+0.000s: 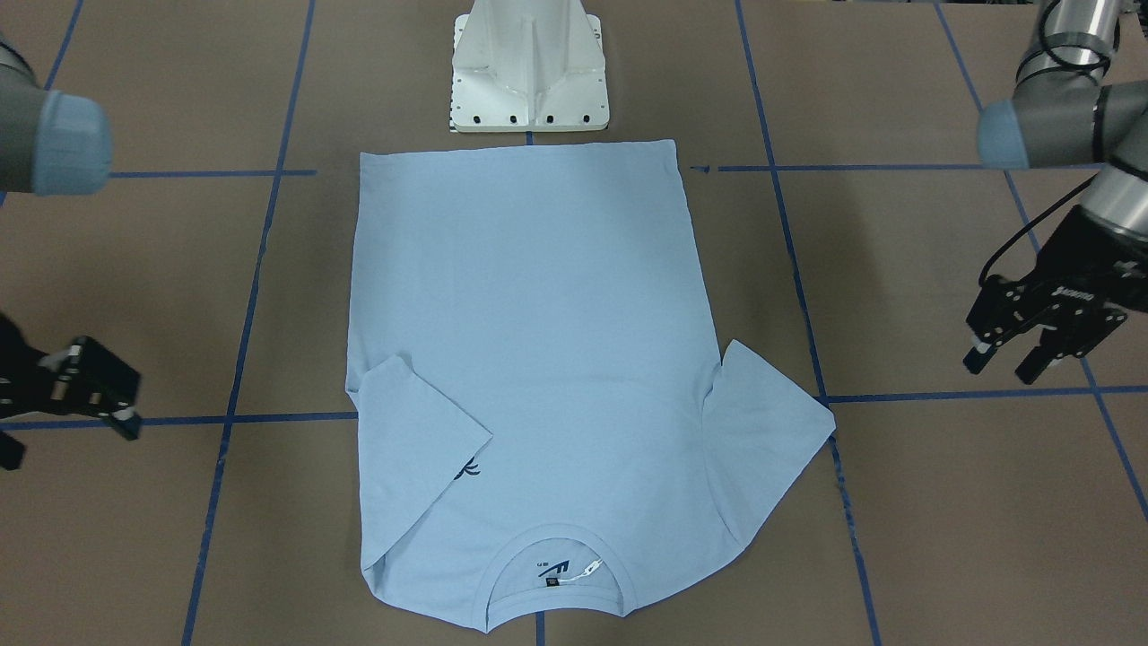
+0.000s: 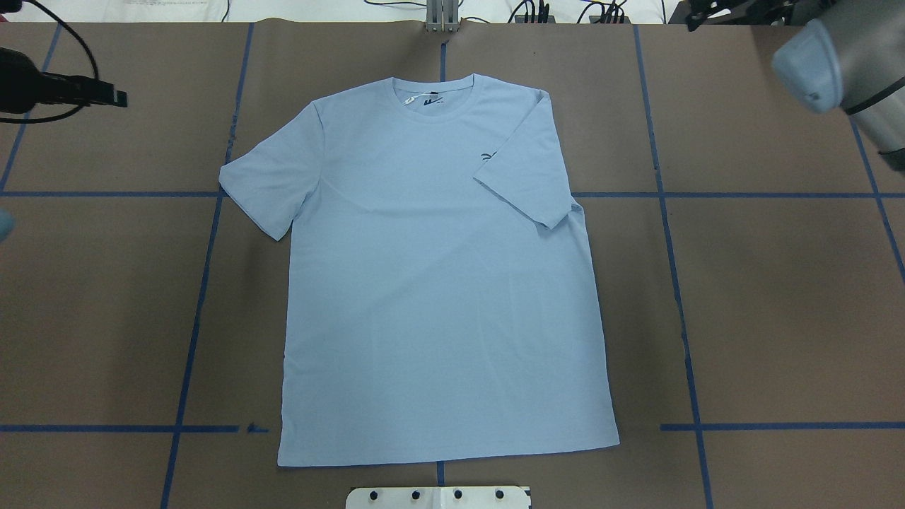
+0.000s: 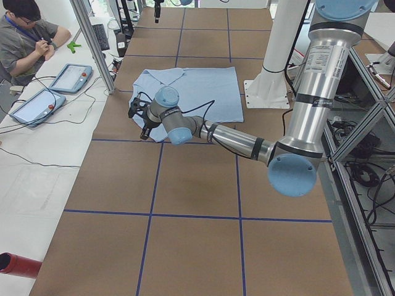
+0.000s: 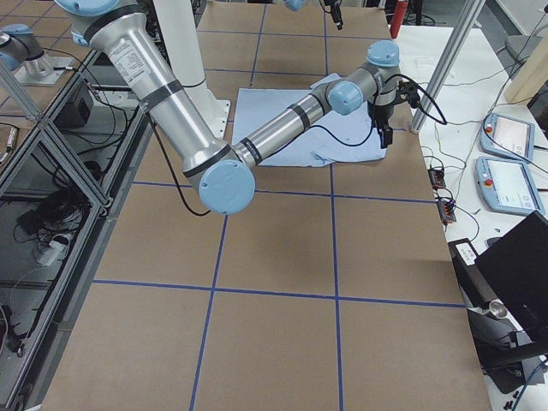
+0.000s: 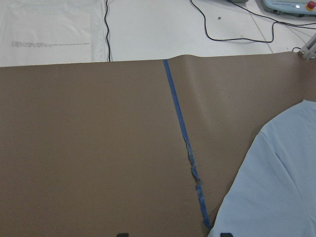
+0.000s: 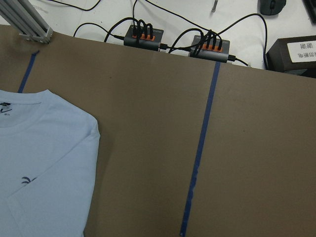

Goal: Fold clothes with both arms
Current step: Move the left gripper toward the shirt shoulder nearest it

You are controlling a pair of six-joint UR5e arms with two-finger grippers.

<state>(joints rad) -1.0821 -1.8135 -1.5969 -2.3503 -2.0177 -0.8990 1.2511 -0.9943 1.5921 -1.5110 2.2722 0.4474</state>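
Starting at the robot's end: the white stand [image 2: 438,497] sits at the table [image 2: 778,297] edge, and the shirt [image 2: 438,297] has its hem just in front of it. We see the shirt lying flat, chest up, in the middle of the brown table, across the blue tape lines [image 2: 679,297]. Further out, the right-hand sleeve [image 2: 527,170] is folded in over the chest and covers part of the print [image 2: 486,156], while the left-hand sleeve [image 2: 265,180] is spread out. The collar [image 2: 433,99] is at the far end. Both claws hang off to the sides, well apart from the shirt. The left claw [image 1: 1004,362] has its 2 fingers spread with nothing between them. The right claw [image 1: 85,395] is cut off by the frame edge, but it is open and empty too. Past the table's far edge sit 2 cable boxes [image 6: 143,37].
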